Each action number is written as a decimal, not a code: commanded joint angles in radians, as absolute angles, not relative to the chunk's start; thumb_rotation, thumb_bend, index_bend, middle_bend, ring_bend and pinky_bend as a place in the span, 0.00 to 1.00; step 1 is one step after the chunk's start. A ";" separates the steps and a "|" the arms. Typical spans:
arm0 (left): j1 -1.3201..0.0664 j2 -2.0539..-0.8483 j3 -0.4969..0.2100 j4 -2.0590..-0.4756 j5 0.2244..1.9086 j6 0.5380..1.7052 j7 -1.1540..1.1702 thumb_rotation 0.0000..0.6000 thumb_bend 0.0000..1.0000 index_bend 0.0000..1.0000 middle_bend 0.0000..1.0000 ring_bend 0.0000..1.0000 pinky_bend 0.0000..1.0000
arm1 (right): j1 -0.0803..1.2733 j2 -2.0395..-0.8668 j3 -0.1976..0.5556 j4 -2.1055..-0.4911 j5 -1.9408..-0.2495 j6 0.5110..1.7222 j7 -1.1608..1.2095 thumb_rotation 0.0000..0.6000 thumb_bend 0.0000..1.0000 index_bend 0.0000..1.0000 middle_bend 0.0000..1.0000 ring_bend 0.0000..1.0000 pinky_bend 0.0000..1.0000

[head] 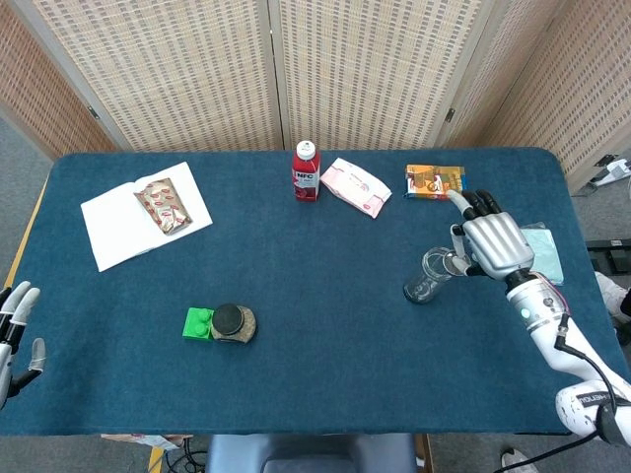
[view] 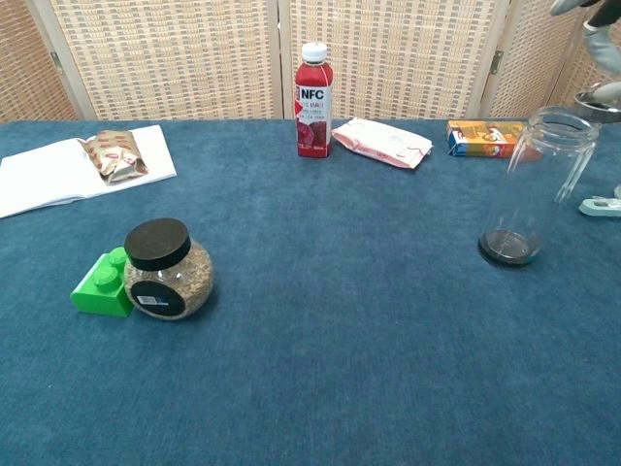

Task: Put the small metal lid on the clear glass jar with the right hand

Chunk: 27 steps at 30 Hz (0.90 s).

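The clear glass jar stands upright and uncapped on the blue table, right of centre; the chest view shows the jar tall at the right. My right hand hovers just right of the jar's mouth, back of the hand up. It holds the small metal lid level, slightly above and to the right of the jar's rim. In the head view the lid peeks out under the fingers. My left hand is at the lower left table edge, fingers apart, empty.
A red NFC bottle, a pink packet and an orange box line the back. An open book with a snack packet lies at the left. A green brick touches a black-lidded jar. A teal item lies beyond my right hand.
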State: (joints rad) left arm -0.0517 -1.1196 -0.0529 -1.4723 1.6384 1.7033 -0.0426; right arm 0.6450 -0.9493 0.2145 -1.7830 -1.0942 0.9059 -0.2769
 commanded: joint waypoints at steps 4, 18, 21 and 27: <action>-0.047 -1.114 -0.054 -1.476 1.639 1.712 -0.051 1.00 0.54 0.00 0.06 0.00 0.00 | 0.677 -0.986 0.212 -1.754 -1.072 0.885 -0.295 1.00 0.30 0.69 0.05 0.00 0.00; -0.041 -1.107 -0.058 -1.479 1.638 1.721 -0.059 1.00 0.54 0.00 0.06 0.00 0.00 | 0.700 -1.002 0.188 -1.741 -1.063 0.874 -0.309 1.00 0.27 0.69 0.04 0.00 0.00; -0.041 -1.109 -0.058 -1.479 1.638 1.718 -0.051 1.00 0.54 0.00 0.06 0.00 0.00 | 0.692 -0.983 0.179 -1.748 -1.080 0.872 -0.292 1.00 0.24 0.63 0.01 0.00 0.00; -0.044 -1.113 -0.058 -1.479 1.634 1.708 -0.040 1.00 0.54 0.00 0.06 0.00 0.00 | 0.681 -0.957 0.183 -1.754 -1.094 0.875 -0.245 1.00 0.17 0.53 0.00 0.00 0.00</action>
State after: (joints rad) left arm -0.0438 -1.1132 -0.0578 -1.4790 1.6340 1.7083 -0.0403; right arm 0.6841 -0.9614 0.1815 -1.7517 -1.0904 0.8724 -0.2510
